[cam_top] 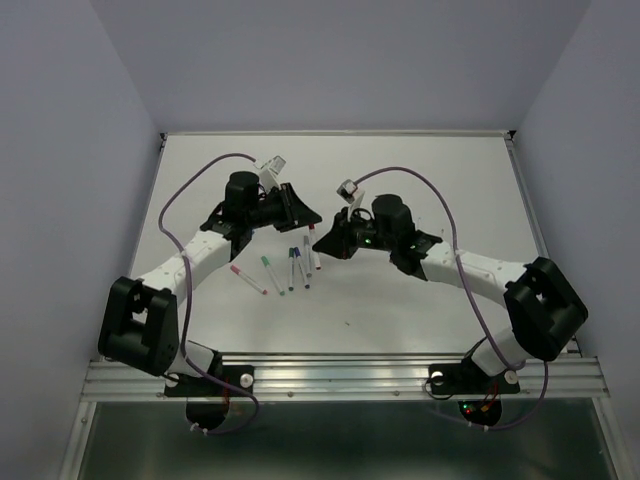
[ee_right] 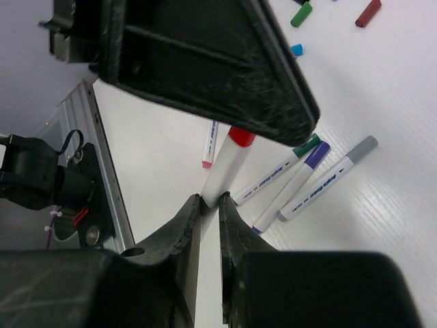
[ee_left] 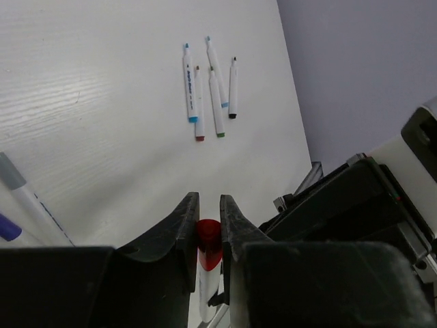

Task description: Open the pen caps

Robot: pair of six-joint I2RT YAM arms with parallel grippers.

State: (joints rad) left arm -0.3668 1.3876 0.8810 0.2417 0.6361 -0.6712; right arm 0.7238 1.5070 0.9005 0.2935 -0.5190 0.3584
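**Arms grip one red pen from both ends**

Fingers of the left end effector (ee_left: 208, 201) are clamped on the red cap (ee_left: 209, 239), which sits wedged between them, with the white barrel running away from the wrist camera toward the right end effector. The right end effector (ee_right: 208, 199) is closed on the other end of the same red pen (ee_right: 224, 171), its two fingers pinched almost together around the barrel. From the right wrist, the cap sits on the barrel and is not yet pulled off; it disappears under the black body of the left end effector just ahead.

Well beyond the left end effector's tips, five pens (ee_left: 216, 102) lie side by side on the white counter (ee_left: 102, 102), thin nibs pointing away. Off to its left, at the frame's edge, lie a grey-capped pen (ee_left: 17, 181) and a purple-capped pen (ee_left: 7, 229).

Just ahead and to the right of the right end effector, three capped pens fan out together on the counter: a green-capped pen (ee_right: 273, 176) alongside the purple and grey ones. A pink-ended pen (ee_right: 209, 147) lies partly hidden behind the left end effector. Farther ahead, three loose caps rest apart from any pen: a green cap (ee_right: 301, 14), a dark red cap (ee_right: 369, 11) and a light blue cap (ee_right: 296, 49).
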